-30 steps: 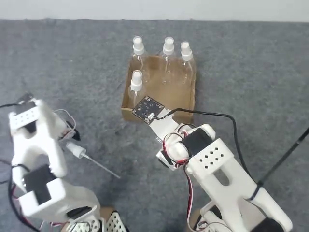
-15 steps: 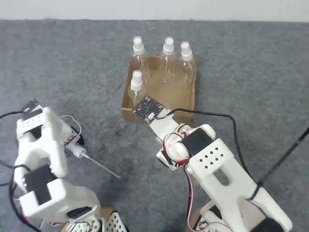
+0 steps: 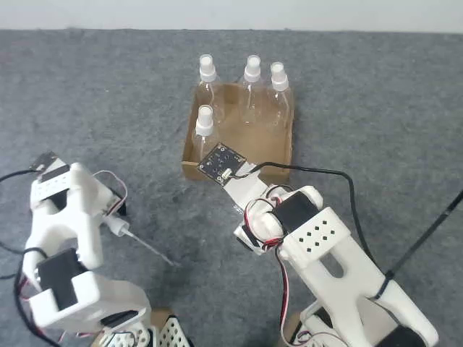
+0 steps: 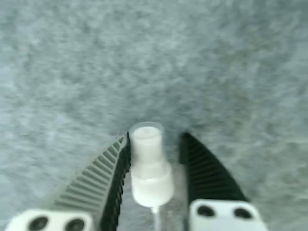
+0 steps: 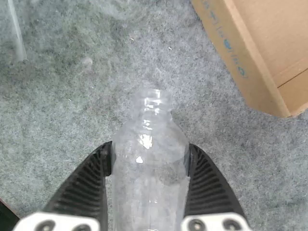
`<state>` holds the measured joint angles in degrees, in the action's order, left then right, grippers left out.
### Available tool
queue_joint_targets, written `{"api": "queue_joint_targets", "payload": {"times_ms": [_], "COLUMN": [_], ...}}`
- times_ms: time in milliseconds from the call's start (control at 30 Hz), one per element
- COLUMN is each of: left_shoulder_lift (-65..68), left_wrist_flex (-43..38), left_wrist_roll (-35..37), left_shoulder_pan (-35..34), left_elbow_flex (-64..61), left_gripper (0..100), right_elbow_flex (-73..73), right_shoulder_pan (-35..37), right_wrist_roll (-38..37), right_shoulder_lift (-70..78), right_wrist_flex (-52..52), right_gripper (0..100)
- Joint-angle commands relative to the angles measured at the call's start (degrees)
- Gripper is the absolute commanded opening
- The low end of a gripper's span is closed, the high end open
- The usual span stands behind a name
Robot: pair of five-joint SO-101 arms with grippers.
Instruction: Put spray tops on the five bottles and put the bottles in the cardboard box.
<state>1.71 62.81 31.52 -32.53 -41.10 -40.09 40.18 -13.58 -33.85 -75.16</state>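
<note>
Your left arm [image 3: 65, 217] has been shifting a little toward the near edge of the table and toward your right arm [image 3: 318, 246] over the last second. The head of the white plastic spray top [image 3: 116, 226] has been nudged along with it, while your right arm has been staying put.

Your left gripper [image 4: 155, 139] is straddling that spray top [image 4: 150, 168], which is lying on the grey carpeted table [image 3: 376, 108] with its thin tube trailing toward the near edge. The jaws are spread. One ribbed finger is touching the cap, and the other is standing just beside it with a sliver of gap.

Your right gripper [image 5: 149, 149] is pinching a clear plastic bottle [image 5: 149, 166] by its body, with the open neck pointing away from the wrist. The bottle is sitting near the brown cardboard box [image 5: 260, 48] but apart from it.

Four capped bottles are standing upright inside the box [image 3: 189, 155]. Three are lining the far side [image 3: 207, 76] [image 3: 252, 76] [image 3: 279, 83], and one is standing nearer on the left [image 3: 205, 126]. The spray top is lying well apart from the box.
</note>
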Motion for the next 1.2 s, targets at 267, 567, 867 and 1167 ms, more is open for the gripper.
{"api": "queue_joint_targets", "payload": {"times_ms": [267, 567, 867, 1167], "left_shoulder_lift": [-0.62, -0.7, -0.7, -0.88], "left_wrist_flex": [-3.78, -2.29, 11.69, 14.77], "left_wrist_roll": [2.55, 7.82, 7.74, 7.82], "left_shoulder_pan": [0.35, -0.18, -3.87, -3.78], "left_elbow_flex": [0.84, 5.58, 17.98, 21.05], "left_gripper": [1, 1, 1, 1], "right_elbow_flex": [0.26, 0.26, 0.26, 0.26], "right_shoulder_pan": [-0.92, -0.92, -0.84, -0.84], "right_wrist_roll": [0.09, 0.09, 0.09, 0.09], "right_shoulder_lift": [-2.77, -2.77, -2.77, -2.77], "right_wrist_flex": [0.75, 0.84, 0.92, 1.01], "right_gripper": [1.7, 1.5, 1.4, 1.3]}}
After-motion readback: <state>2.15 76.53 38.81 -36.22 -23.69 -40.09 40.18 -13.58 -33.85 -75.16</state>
